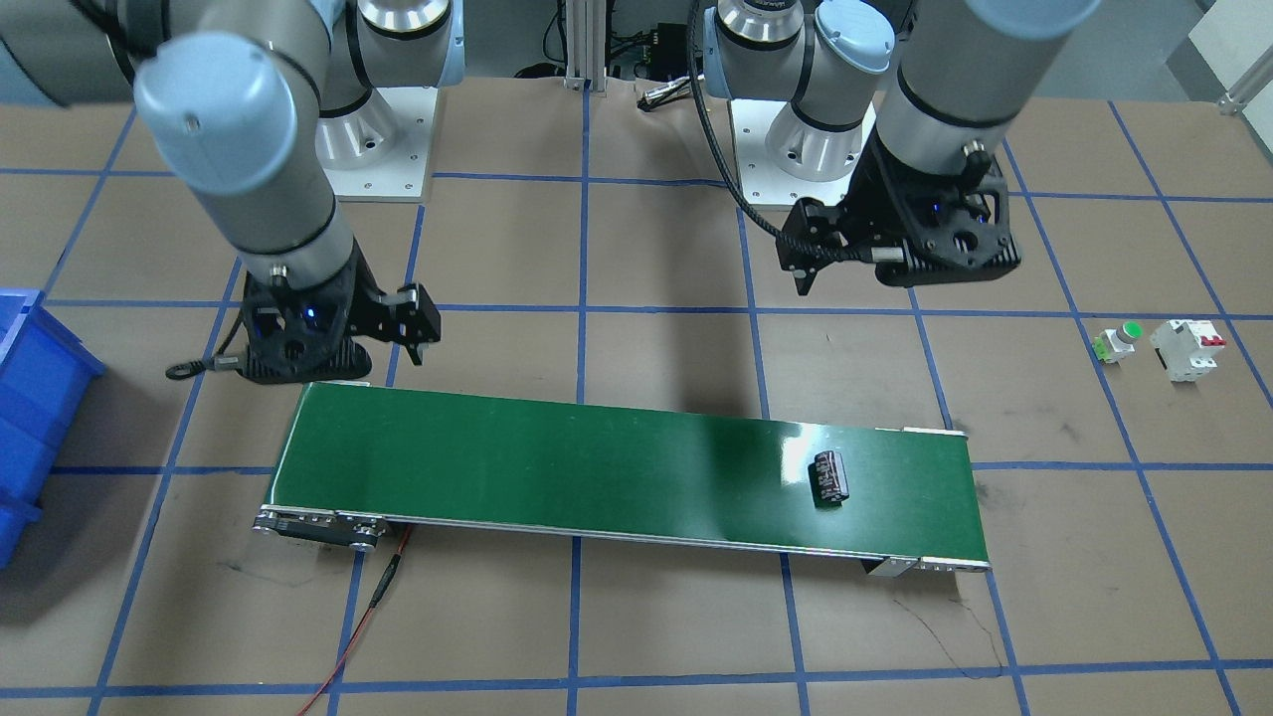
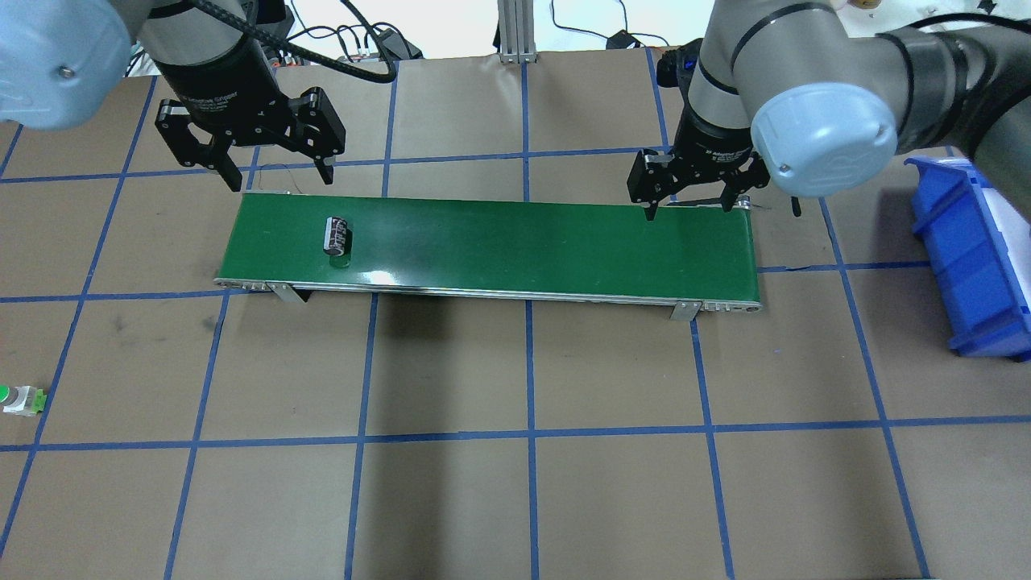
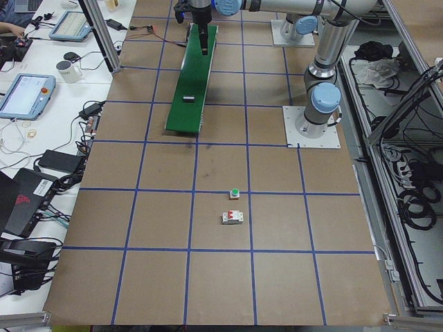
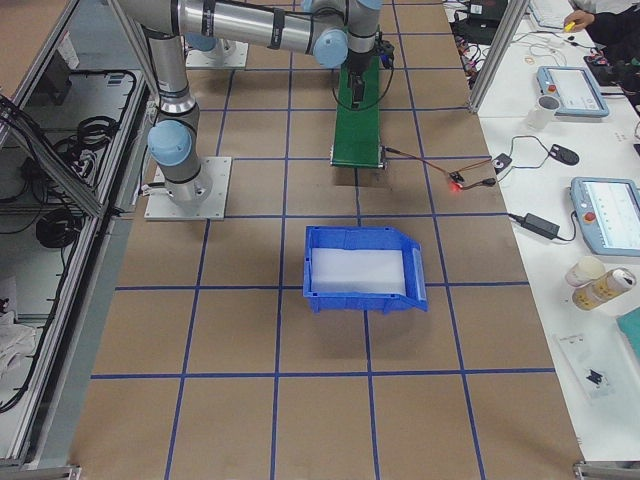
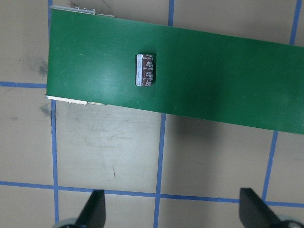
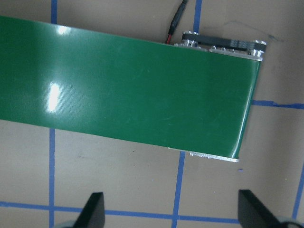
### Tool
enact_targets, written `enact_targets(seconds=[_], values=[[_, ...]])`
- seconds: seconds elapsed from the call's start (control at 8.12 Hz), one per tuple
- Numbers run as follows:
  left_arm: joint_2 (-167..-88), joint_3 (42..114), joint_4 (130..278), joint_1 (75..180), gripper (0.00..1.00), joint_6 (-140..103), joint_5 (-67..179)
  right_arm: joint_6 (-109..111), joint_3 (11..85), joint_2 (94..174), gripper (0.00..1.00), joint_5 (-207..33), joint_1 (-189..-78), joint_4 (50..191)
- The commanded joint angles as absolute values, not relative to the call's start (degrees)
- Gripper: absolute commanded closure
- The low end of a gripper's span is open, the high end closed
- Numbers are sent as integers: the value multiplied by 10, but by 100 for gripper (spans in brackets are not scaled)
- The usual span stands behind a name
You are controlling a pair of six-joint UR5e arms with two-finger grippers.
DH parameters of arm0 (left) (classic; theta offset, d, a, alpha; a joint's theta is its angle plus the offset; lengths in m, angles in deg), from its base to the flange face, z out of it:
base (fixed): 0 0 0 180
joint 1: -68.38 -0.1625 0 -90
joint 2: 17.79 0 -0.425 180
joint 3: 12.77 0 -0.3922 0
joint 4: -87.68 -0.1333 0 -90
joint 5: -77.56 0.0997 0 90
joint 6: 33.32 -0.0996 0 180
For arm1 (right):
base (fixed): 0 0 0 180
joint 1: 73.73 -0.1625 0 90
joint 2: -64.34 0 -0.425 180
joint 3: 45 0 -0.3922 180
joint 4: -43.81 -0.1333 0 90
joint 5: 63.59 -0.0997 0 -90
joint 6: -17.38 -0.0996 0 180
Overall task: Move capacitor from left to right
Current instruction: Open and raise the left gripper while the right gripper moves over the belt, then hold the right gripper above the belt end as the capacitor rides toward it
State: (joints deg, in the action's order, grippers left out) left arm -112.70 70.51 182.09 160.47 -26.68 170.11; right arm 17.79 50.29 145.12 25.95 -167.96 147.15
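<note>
The capacitor point(image 2: 337, 236), a stubby dark cylinder with pale markings, lies on its side on the green conveyor belt point(image 2: 523, 242) near the belt's left end. It also shows in the front view point(image 1: 829, 477) and the left wrist view point(image 5: 145, 70). My left gripper point(image 2: 281, 173) is open and empty, above the belt's back edge just behind the capacitor. My right gripper point(image 2: 690, 205) is open and empty, above the back edge of the belt's right end. The right wrist view shows only bare belt point(image 6: 118, 90).
A blue bin point(image 2: 934, 234) stands on the table to the right of the belt. A green-topped push button point(image 1: 1119, 343) and a white circuit breaker point(image 1: 1185, 348) sit on the table beyond the belt's left end. A red wire point(image 1: 368, 607) runs from the belt's right end.
</note>
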Motion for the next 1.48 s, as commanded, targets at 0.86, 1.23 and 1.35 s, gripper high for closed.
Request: enact_targets(seconds=[0.86, 1.23, 1.35], values=[[-1108, 704, 1771, 1614, 0, -270, 1704, 275, 597, 1410, 0, 126, -1587, 1623], [-1107, 704, 1771, 1614, 0, -270, 1704, 280, 592, 1409, 0, 126, -1587, 1622], [-1107, 704, 1771, 1614, 0, -270, 1705, 279, 592, 1408, 0, 124, -1587, 1622]])
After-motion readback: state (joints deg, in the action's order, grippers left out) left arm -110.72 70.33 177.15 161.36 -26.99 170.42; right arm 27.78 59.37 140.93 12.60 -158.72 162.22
